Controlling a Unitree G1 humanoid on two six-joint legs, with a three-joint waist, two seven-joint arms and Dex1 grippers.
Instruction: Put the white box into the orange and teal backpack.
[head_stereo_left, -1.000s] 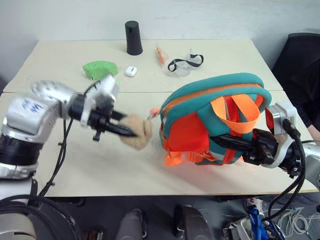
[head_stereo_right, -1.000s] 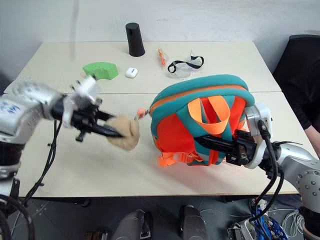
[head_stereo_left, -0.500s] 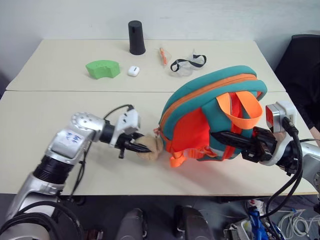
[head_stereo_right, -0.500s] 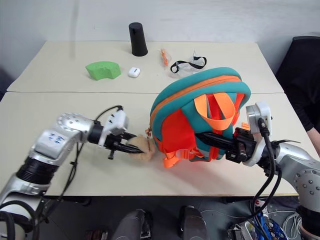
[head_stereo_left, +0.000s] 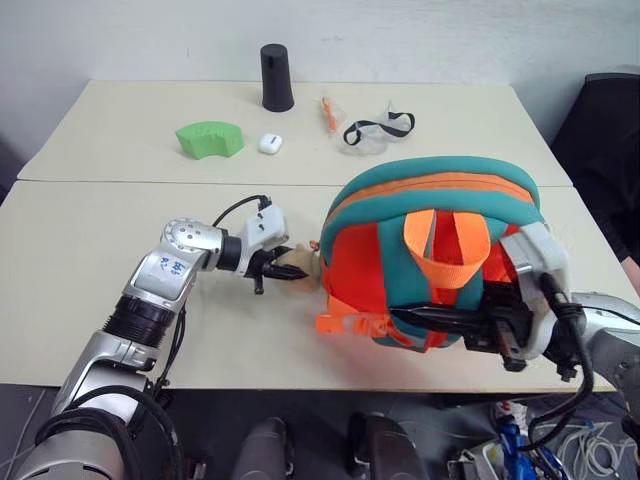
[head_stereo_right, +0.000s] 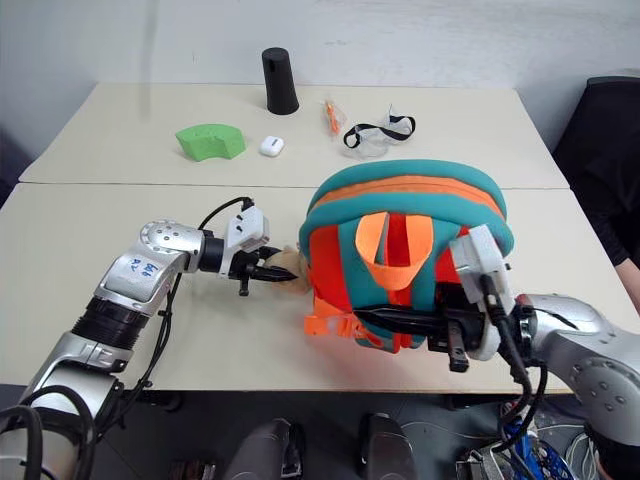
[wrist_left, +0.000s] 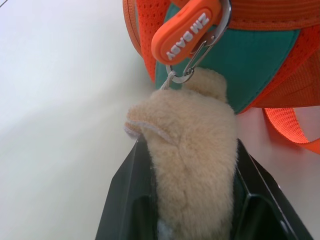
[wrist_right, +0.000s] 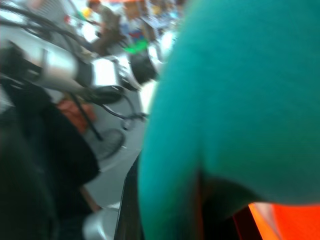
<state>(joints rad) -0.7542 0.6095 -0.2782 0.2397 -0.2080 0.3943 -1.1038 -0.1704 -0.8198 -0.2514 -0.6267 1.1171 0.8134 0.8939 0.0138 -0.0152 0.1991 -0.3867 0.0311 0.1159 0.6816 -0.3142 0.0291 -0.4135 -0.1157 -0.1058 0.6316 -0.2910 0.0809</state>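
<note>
Left eye view: left tool (wrist_left: 192, 220) clamped on plush toy (wrist_left: 192, 150); right tool (head_stereo_left: 415, 318) pinching orange and teal backpack (head_stereo_left: 440, 195), frame centre-right.

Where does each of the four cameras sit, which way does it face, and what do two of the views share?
Left eye view: head, looking down over the table; both arms, backpack.
Right eye view: same head, same scene.
Left wrist view: left wrist, along the left gripper, shut on the plush toy clipped to the backpack's zipper.
Right wrist view: right wrist, against the backpack's teal fabric; right gripper grips the backpack.
Shared: plush toy in eye and left wrist views.
</note>
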